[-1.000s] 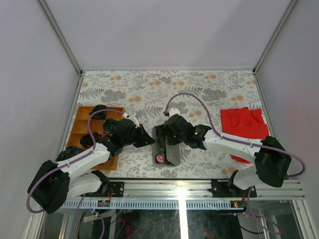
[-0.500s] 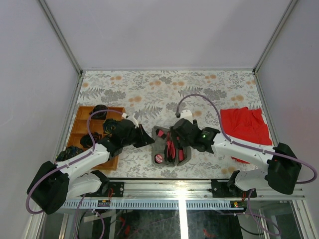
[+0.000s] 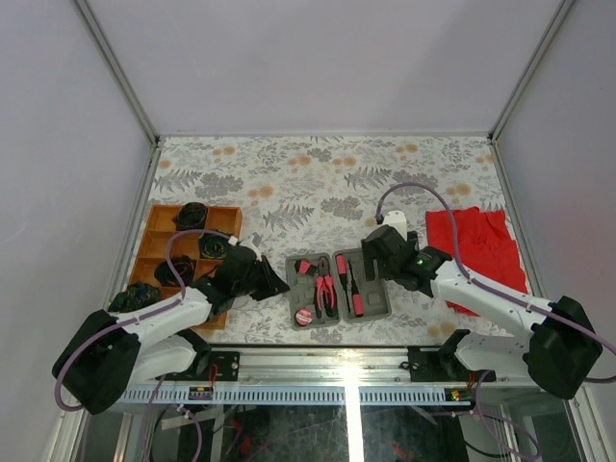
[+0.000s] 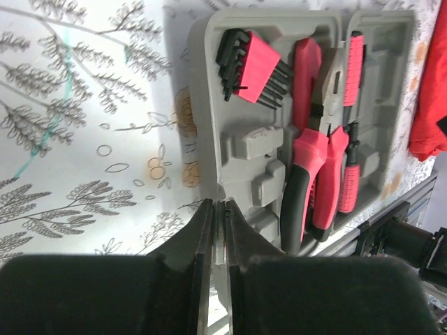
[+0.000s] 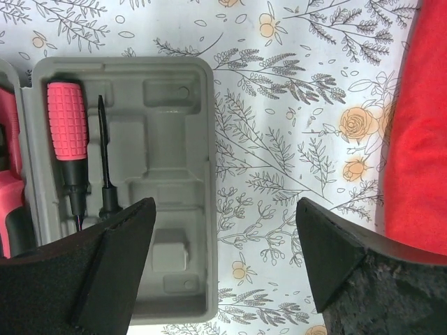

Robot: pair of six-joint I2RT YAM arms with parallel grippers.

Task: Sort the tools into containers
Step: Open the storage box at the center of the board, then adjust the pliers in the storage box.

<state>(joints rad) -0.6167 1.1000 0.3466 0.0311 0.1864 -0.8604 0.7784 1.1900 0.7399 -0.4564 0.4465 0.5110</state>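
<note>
In the middle, near the arm bases: the grey case (image 3: 374,310) lies open and flat on the flowered table (image 3: 289,183), with both halves facing up.
Left half of the case: a pink holder of hex keys (image 4: 253,68) sits at the far end, the pliers (image 4: 311,157) with pink and black handles lie along the hinge side, and the pink disc (image 3: 305,316) rests at the near left corner.
Right half of the case: a screwdriver (image 5: 66,125) with a pink handle lies in its recess, and a second one with a pink handle lies just beside it. The other recesses there show bare grey plastic.
Wooden tray (image 3: 157,214): it stands at the left edge of the table, with dark items in some compartments, too small to tell.
Left gripper (image 4: 218,223): the fingers are pressed together and hold nothing. It is low, just beside the left edge of the case; I cannot tell if it touches.
Right gripper (image 5: 225,234): the fingers (image 5: 119,255) stand wide apart and hold nothing. It hovers over the right edge of the case.
Red cloth (image 3: 476,241): it lies on the right side, apart from the case.
</note>
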